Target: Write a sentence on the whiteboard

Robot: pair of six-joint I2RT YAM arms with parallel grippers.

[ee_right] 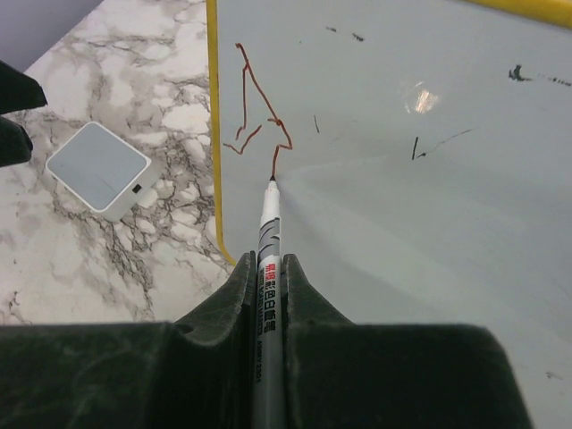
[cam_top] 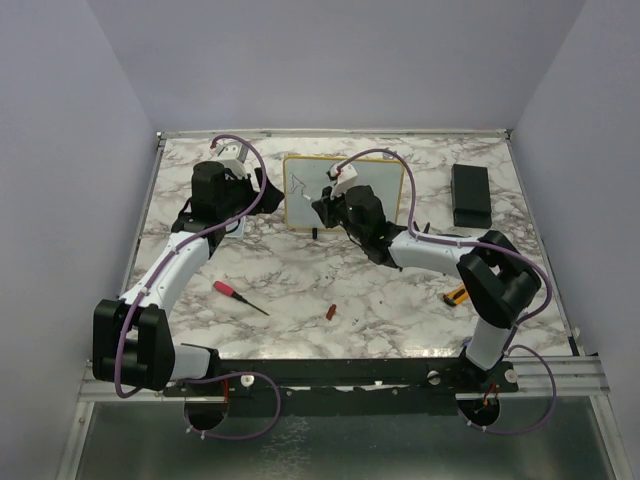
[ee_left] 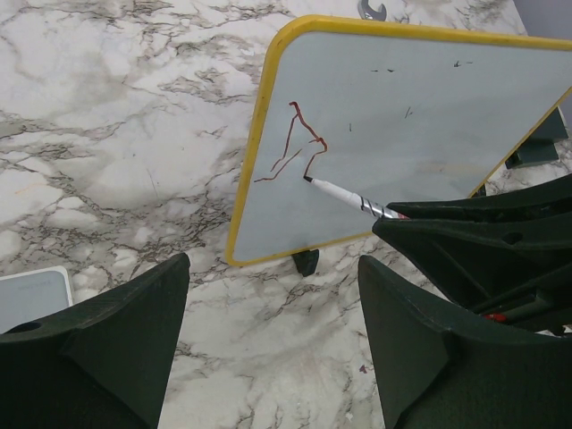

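Whiteboard (cam_top: 303,210) with a yellow frame, standing on small black feet near the middle of the counter's (ee_left: 107,134) far edge, long axis parallel to that edge, face turned toward the arms. Right pincer (ee_right: 268,268) closed on a marker (ee_right: 268,228), whose barrel runs straight out between the jaws. The tip touches the board face just inside the left side of the frame, at the lower end of an angular red-brown line (ee_right: 259,116). That line forms no readable letter; a few short dark flecks lie further along the face. Bare writing surface extends from the tip toward the counter's right edge, so the coming strokes likely run that way, along the board's long axis. The right arm is thus the working arm. Left pincer (ee_left: 273,264), jaws wide apart and empty, hangs just off the board's left end, above the counter. The marker barrel carries a red label with pale print and dark print below it, possibly East Asian characters, too small to read. Grey square pad (ee_right: 98,170) lies on the counter to the left of the board.
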